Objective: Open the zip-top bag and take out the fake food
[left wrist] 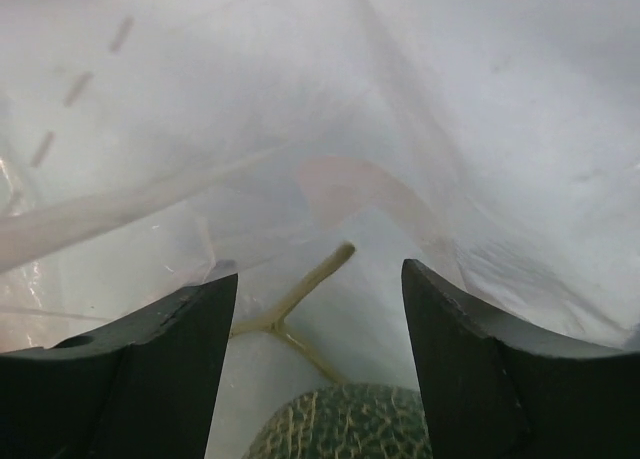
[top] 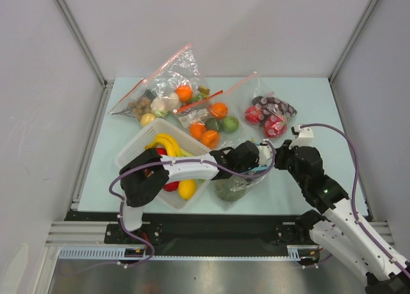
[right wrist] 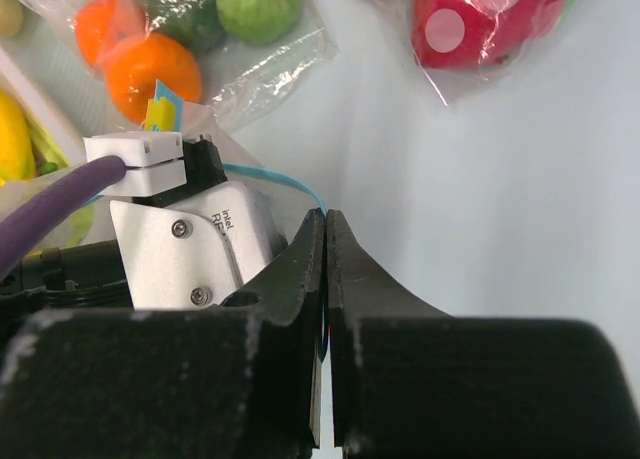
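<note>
The left gripper (left wrist: pixel 320 279) was spread inside the bag (left wrist: pixel 450 129). Film blurred all but the melon (left wrist: pixel 345 424), cut off below. The right gripper (right wrist: pixel 328 219) was clenched on the bag's blue strip (right wrist: pixel 288 179).

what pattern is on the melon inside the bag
Grey-green with a pale netted pattern; the melon shows best in the left wrist view.
</note>
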### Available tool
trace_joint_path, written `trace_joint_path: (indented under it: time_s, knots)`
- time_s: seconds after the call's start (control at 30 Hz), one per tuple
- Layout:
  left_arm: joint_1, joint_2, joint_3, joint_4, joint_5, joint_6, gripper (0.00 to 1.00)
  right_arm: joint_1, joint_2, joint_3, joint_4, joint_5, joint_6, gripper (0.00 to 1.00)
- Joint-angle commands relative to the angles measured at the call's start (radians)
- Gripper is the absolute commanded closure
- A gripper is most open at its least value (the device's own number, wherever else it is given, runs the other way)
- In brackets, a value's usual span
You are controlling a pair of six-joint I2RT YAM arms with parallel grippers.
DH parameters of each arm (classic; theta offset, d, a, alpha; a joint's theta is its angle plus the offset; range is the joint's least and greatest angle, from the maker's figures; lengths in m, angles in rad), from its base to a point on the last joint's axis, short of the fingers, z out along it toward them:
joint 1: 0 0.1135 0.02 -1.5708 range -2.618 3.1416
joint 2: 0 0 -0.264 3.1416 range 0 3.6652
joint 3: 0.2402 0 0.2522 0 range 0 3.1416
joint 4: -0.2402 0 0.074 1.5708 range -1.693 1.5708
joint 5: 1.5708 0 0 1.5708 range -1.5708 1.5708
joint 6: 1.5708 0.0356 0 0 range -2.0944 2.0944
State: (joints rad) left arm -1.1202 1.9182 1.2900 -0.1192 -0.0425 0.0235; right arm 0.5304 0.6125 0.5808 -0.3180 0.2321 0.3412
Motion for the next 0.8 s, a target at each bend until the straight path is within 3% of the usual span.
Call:
trace_joint_path:
  time_s: [0.0, 0.17, 0.27, 0.4, 0.5, 0.77]
  knots:
    - [-0.015, 0.059, 0.028, -0.02, 0.018, 0.061, 0.3, 0.019, 0.001, 0.007, 0.108, -0.102, 0.016, 1.0]
    - [-0.013, 0.065, 0.012, -0.036, -0.048, 0.084, 0.36, 0.014, -0.007, 0.002, 0.109, -0.099, 0.015, 1.0]
    - [-0.018, 0.07, 0.008, -0.042, -0.065, 0.093, 0.44, 0.011, -0.005, 0.001, 0.117, -0.108, 0.018, 1.0]
    - [-0.027, 0.065, 0.012, -0.06, -0.08, 0.101, 0.81, 0.006, -0.005, -0.001, 0.114, -0.105, 0.016, 1.0]
    - [-0.03, 0.041, 0.005, -0.069, -0.074, 0.102, 1.0, -0.001, -0.01, 0.002, 0.103, -0.102, 0.01, 1.0]
    - [-0.032, -0.108, 0.028, -0.096, -0.069, 0.073, 1.0, -0.012, -0.02, 0.017, 0.071, -0.077, -0.001, 1.0]
